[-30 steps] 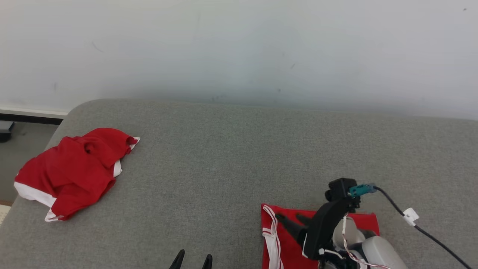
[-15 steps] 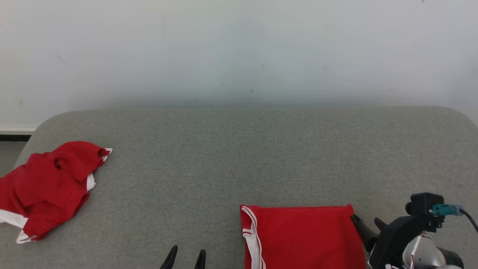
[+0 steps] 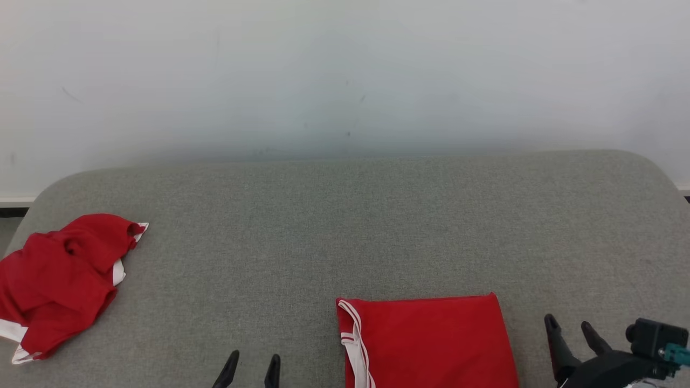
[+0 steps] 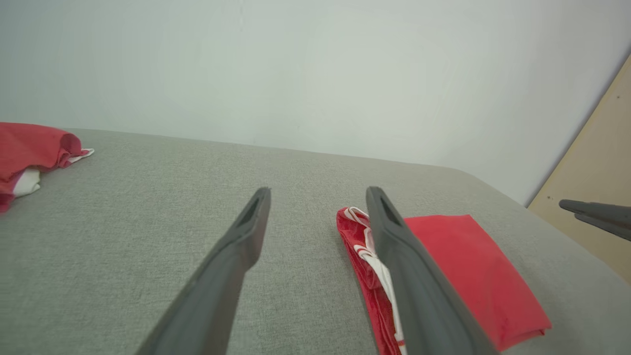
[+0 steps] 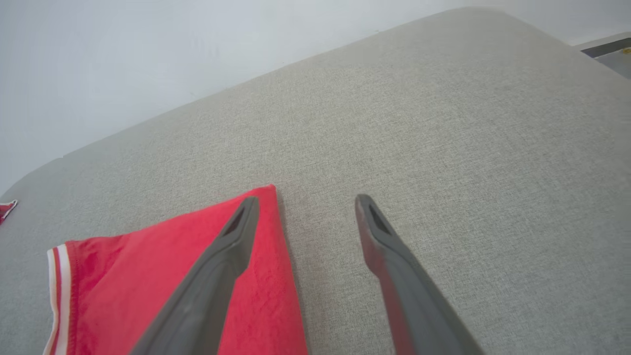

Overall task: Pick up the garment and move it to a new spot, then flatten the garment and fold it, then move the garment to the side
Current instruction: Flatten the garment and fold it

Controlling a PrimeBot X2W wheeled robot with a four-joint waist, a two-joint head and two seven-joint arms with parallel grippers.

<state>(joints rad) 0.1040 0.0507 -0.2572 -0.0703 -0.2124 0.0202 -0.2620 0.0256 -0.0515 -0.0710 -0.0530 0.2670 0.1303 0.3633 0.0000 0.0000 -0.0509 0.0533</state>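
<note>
Garment: red with white trim, folded flat; I see it at the near edge of the grey upholstered surface.
Left end effector: wide, empty, just left of it.
Right end effector: wide, empty, just right of it.
Crumpled red garment: far left.

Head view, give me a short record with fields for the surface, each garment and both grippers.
surface: grey fabric cushion
folded garment: folded red garment with white striped trim, flat, near edge, right of centre
other garment: crumpled red and white garment, far left
left gripper: open, empty, left of the folded garment
right gripper: open, empty, right of it, apart
</note>
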